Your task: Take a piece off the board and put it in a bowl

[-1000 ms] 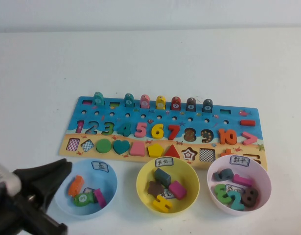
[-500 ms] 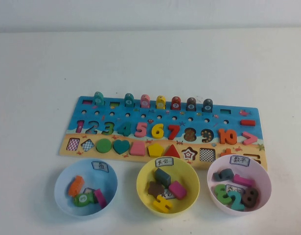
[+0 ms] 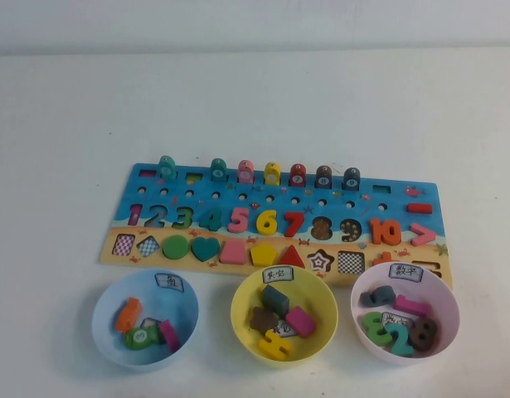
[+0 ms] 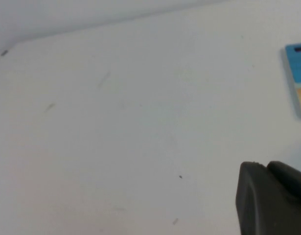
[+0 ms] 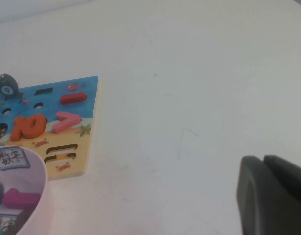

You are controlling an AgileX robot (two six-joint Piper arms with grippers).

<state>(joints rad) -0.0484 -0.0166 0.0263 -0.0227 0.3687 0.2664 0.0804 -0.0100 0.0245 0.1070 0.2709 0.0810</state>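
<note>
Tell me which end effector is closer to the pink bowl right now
Right. The right end effector sits off the board's right end, with the pink bowl's rim showing in the right wrist view. The left end effector is beyond the board's far left end.

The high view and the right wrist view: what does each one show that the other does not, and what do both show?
Only the high view shows the empty "2" slot, the yellow bowl and the light blue bowl; neither hand appears there. Only the right wrist view shows the right hand, hanging over bare table beside the board's end; the left hand shows only in its own wrist view, off the board's other end. Both views share the board, its orange "10" and the pink bowl.
</note>
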